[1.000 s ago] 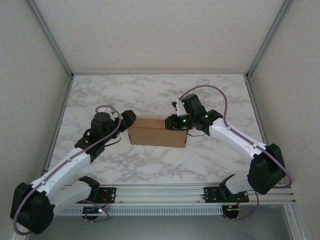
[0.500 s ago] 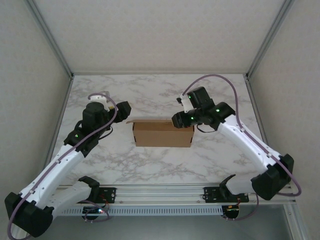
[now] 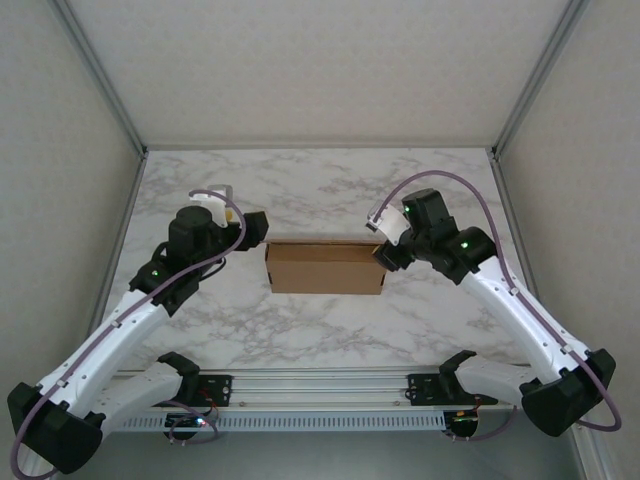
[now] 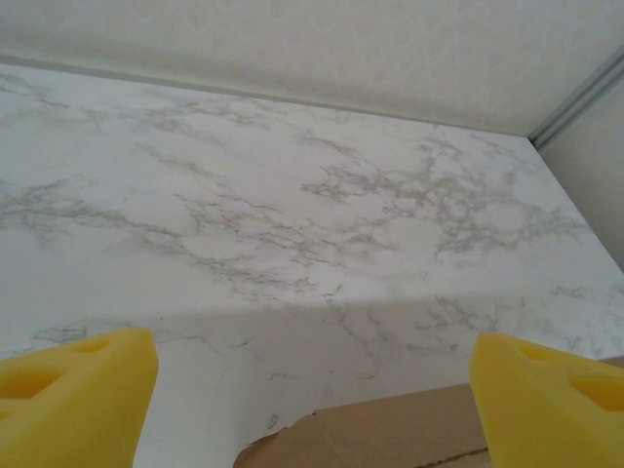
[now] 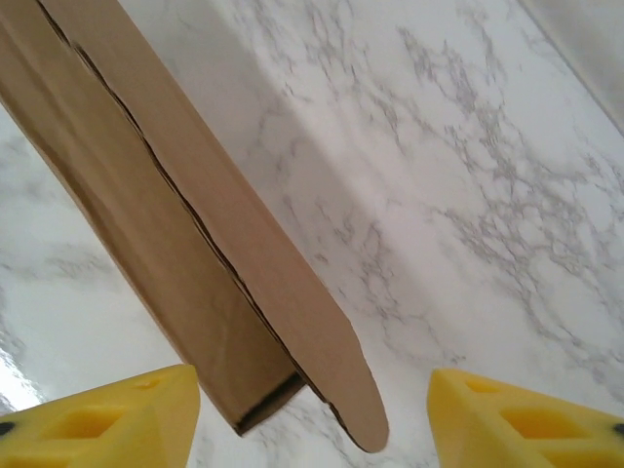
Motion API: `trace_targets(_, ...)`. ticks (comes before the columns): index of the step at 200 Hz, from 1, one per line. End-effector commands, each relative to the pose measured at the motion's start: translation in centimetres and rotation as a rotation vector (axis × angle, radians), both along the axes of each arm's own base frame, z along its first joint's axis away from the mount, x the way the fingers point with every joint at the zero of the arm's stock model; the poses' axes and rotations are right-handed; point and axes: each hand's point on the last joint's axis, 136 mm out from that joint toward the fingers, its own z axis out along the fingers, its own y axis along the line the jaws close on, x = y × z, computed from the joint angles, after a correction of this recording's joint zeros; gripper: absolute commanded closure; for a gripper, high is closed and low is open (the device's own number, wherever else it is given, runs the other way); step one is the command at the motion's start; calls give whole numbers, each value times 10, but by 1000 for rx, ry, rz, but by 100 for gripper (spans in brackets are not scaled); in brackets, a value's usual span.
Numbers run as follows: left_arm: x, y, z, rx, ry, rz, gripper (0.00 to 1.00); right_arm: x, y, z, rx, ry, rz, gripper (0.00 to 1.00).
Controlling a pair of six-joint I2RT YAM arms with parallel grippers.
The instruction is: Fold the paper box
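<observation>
The paper box (image 3: 325, 267) is a shallow brown cardboard box lying flat at the middle of the marble table. My left gripper (image 3: 258, 228) hovers just off its far left corner, open, with a brown corner (image 4: 390, 434) low between the yellow fingers (image 4: 73, 395). My right gripper (image 3: 385, 255) sits at the box's right end, open and touching nothing. In the right wrist view the box's (image 5: 185, 224) end and a rounded flap (image 5: 331, 370) that stands slightly off the side lie between the wide-apart fingers (image 5: 526, 419).
The marble table (image 3: 320, 190) is walled on three sides, with metal posts at the back corners (image 3: 140, 150). A metal rail (image 3: 320, 385) holding both arm bases runs along the near edge.
My right gripper has opened, let go of the box's right end and drawn back to the right. The box turned from skewed to square. The left gripper shifted slightly and stayed open.
</observation>
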Motion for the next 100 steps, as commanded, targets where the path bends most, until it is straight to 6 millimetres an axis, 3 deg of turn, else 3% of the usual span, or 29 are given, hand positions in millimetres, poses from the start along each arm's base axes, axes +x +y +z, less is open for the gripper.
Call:
trace_targets(1,-5,-8,24,17,-63,-65,18,1,-14,-4,-28,-11,9,40)
trace_targets(63,-10,-2,28,-17,-96,-36,17,2,-24,-32,-32,73,-30,53)
trace_targets(100,-13,-1,24,-28,-99,-36,16,8,-27,-40,-34,96,-55,70)
